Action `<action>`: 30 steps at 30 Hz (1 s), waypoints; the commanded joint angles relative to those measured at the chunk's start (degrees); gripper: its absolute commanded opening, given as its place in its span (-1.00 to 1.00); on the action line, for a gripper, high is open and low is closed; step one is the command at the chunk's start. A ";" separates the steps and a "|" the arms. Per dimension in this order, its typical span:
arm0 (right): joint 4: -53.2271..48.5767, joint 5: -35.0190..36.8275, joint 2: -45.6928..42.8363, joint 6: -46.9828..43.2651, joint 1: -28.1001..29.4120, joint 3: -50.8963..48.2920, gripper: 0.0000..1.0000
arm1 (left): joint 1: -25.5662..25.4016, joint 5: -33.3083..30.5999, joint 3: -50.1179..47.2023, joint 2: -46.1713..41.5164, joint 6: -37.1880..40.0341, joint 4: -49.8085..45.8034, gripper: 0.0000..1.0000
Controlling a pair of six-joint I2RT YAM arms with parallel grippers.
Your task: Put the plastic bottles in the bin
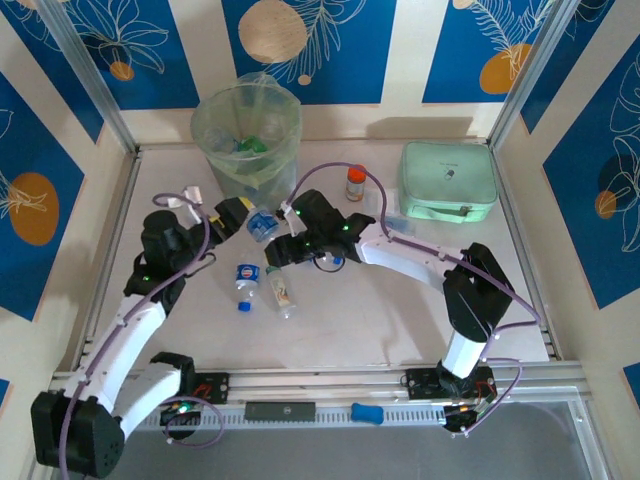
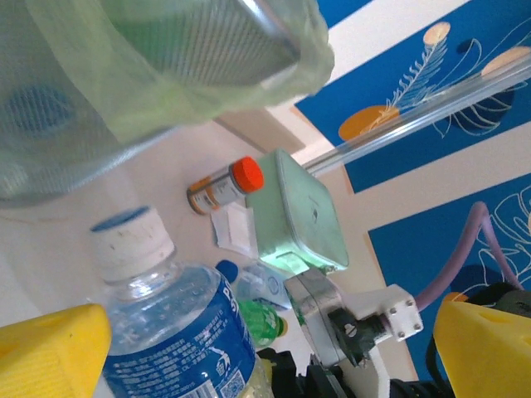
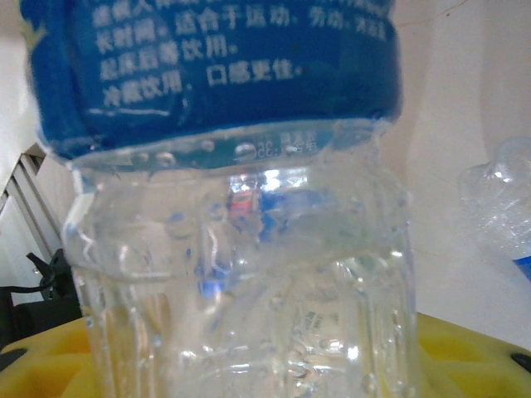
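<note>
A clear plastic bottle [image 1: 262,225] [image 2: 166,332] with a blue label and pale cap sits between the wide-open yellow fingers of my left gripper [image 1: 248,214] [image 2: 265,356], close to one finger and apart from the other. My right gripper [image 1: 281,249] [image 3: 249,365] is shut on the lower body of a blue-labelled clear bottle [image 3: 241,249]; in the top view both grippers meet at that one bottle. Two more bottles [image 1: 245,279] [image 1: 282,291] lie on the table below them. The pale-green bin [image 1: 230,170] [image 2: 166,75] stands just beyond, with bottles inside.
An orange-capped jar [image 1: 355,183] [image 2: 224,186] and a mint-green case [image 1: 448,182] [image 2: 303,211] stand at the back right. A green bottle [image 2: 261,319] lies under the right arm. A crumpled clear bottle [image 3: 498,207] lies beside the held one.
</note>
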 commanded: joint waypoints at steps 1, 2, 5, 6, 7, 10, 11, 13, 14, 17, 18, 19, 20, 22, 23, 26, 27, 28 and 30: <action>3.08 -1.89 -3.65 2.05 0.38 -1.63 -0.04 | -2.74 -3.95 -1.06 2.30 -1.77 4.76 0.99; 3.52 -1.80 -4.08 2.16 0.34 -2.14 -0.04 | -3.35 -4.24 -1.00 2.93 -1.72 4.78 0.99; 5.36 -1.55 -5.69 2.51 0.49 -3.83 -0.05 | -5.11 -5.37 -0.70 4.88 -1.50 4.37 0.99; 5.91 -1.25 -6.22 2.51 0.58 -4.36 -0.05 | -5.57 -5.62 -0.56 5.55 -1.42 4.13 0.99; 6.34 -0.91 -6.55 2.55 0.68 -4.75 -0.05 | -6.04 -5.86 -0.50 6.06 -1.41 4.04 0.99; 7.79 -1.08 -7.22 1.95 1.16 -5.53 -0.05 | -7.09 -6.65 -0.35 7.44 -1.63 4.12 0.99; 7.99 -1.29 -7.14 1.76 1.33 -5.50 -0.05 | -7.32 -6.72 -0.39 7.80 -1.75 4.37 0.99; 8.05 -1.39 -6.67 1.40 1.78 -5.07 -0.05 | -7.76 -6.63 -0.28 8.55 -2.16 5.07 1.00; 8.02 -1.51 -6.45 1.22 1.91 -4.94 -0.05 | -7.93 -6.56 -0.19 8.74 -2.34 5.34 0.99; 8.67 -2.03 -5.83 0.93 2.40 -4.56 -0.05 | -8.33 -6.46 -0.23 9.10 -2.47 5.92 0.88; 8.97 -2.30 -5.60 0.85 2.55 -4.52 -0.05 | -8.44 -6.46 -0.27 9.18 -2.46 5.93 0.83; 9.22 -2.32 -5.37 0.79 2.81 -4.36 -0.05 | -8.43 -6.30 -0.38 9.19 -2.54 6.16 0.75; 9.11 -2.23 -5.06 0.72 3.01 -4.10 -0.05 | -8.48 -6.20 -0.59 9.19 -2.63 6.48 0.69; 8.59 -1.98 -4.44 0.33 3.34 -3.43 -0.05 | -8.47 -5.94 -1.10 9.08 -3.11 7.38 0.53; 8.41 -1.71 -4.33 0.31 3.48 -3.25 -0.05 | -8.49 -5.87 -1.28 9.11 -3.32 7.73 0.48; 8.51 -1.53 -4.15 0.49 3.67 -3.19 -0.02 | -8.53 -5.91 -1.55 8.84 -3.56 8.03 0.25; 8.45 -1.37 -4.22 0.66 3.65 -3.19 0.04 | -8.54 -5.95 -1.59 8.75 -3.55 8.12 0.21; 8.41 -1.20 -4.30 0.58 3.65 -3.24 0.11 | -8.52 -5.94 -1.61 8.71 -3.60 8.12 0.16; 8.89 -0.80 -4.85 0.54 3.64 -3.83 0.29 | -8.52 -6.07 -1.61 8.66 -3.67 8.34 0.12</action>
